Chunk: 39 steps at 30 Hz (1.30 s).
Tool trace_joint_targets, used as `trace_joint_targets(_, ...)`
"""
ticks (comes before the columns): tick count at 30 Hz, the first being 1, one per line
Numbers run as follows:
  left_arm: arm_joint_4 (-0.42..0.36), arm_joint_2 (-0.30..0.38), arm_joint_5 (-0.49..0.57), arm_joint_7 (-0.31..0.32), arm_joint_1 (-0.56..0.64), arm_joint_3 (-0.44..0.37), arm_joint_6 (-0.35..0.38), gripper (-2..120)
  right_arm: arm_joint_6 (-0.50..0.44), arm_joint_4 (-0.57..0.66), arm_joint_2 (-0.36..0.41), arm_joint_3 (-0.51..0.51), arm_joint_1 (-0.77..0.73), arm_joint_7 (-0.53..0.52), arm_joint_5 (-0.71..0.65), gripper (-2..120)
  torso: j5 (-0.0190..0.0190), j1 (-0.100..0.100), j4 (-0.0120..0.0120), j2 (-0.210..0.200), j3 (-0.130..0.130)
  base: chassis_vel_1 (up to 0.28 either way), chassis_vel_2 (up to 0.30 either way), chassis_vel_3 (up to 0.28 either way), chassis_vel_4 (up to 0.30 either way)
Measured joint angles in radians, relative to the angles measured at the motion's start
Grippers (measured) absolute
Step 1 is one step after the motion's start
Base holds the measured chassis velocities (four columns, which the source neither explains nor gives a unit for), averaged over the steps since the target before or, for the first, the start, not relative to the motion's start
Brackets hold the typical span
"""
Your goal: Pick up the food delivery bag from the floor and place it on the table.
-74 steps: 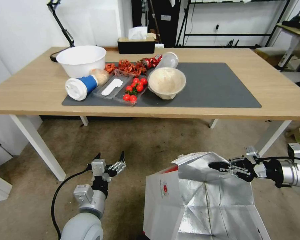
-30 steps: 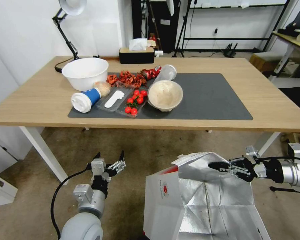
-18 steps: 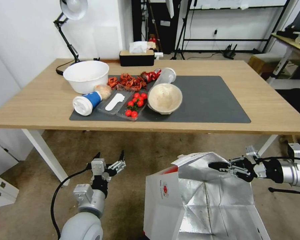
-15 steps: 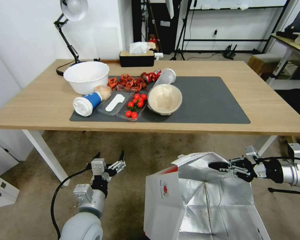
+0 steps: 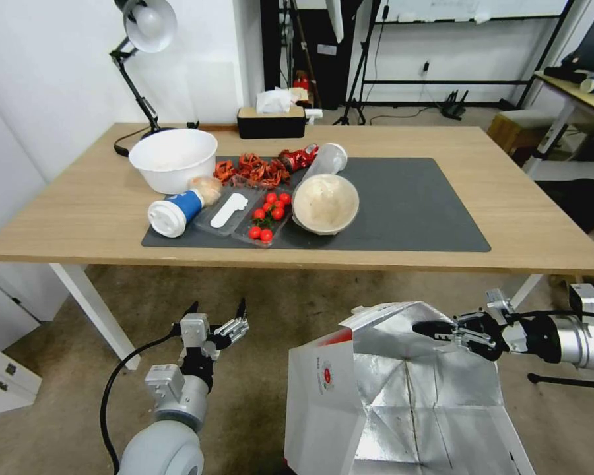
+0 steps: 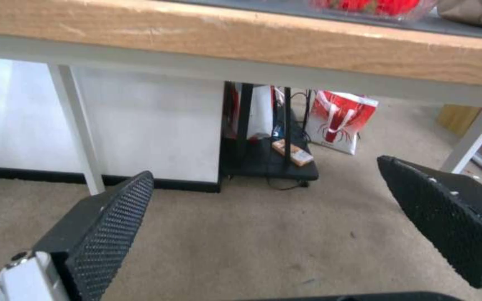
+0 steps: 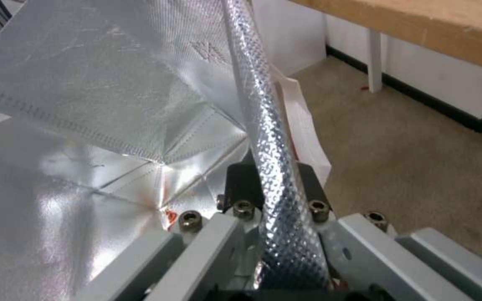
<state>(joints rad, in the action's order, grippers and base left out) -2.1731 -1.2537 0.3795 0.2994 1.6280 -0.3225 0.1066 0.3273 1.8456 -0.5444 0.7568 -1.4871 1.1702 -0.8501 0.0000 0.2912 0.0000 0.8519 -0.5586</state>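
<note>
Your right claw [image 5: 424, 328] pinches foil rim of food delivery bag [image 5: 396, 396]; bag hangs under it, above floor [image 5: 290, 297]. Table [image 5: 521, 218] ahead of claw. Your left claw [image 5: 216, 310] spread wide, holds nothing.

The large boxy food delivery bag [image 5: 402, 396] with white and red sides, a small round red logo and shiny silver foil lining is open, its foil rim pinched in the right gripper [image 5: 424, 328]. The mottled brown-grey carpet-like floor [image 5: 277, 310] lies below it. The wide light-wood table [image 5: 521, 218] with white legs and dark grey mat is behind it.
</note>
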Motion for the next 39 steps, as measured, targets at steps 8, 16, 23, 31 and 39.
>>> trace_joint_targets(8,-0.004,-0.003,-0.003,0.000,0.004,0.002,0.000,100,0.000,0.002,0.000,-0.001,0.001,0.000,0.001,0,0.0000,0.016,-0.0001,0.038,-0.021,0.000,0.000,0.000,0.000)
trace_joint_targets(16,-0.004,-0.002,-0.004,0.000,0.005,0.002,0.000,100,0.000,0.003,0.000,-0.001,0.001,0.000,0.001,0,0.0000,0.032,-0.0001,0.075,-0.043,0.000,0.000,0.000,0.000)
trace_joint_targets(23,-0.003,-0.001,-0.004,0.000,0.004,0.003,0.000,100,0.000,0.003,-0.003,0.000,-0.002,0.001,0.002,0,0.0001,0.047,-0.0001,0.111,-0.063,0.000,0.000,0.000,0.000)
trace_joint_targets(31,-0.003,0.000,-0.005,0.001,0.004,0.000,0.000,100,0.000,0.003,-0.004,-0.001,0.001,0.002,0.003,0,0.0000,0.063,0.0000,0.148,-0.085,0.000,0.000,0.000,0.000)
trace_joint_targets(39,-0.003,0.001,-0.005,0.001,0.003,-0.001,0.000,100,0.000,0.003,-0.005,-0.001,0.001,0.002,0.003,0,0.0000,0.077,0.0000,0.180,-0.103,0.000,0.000,0.000,0.000)
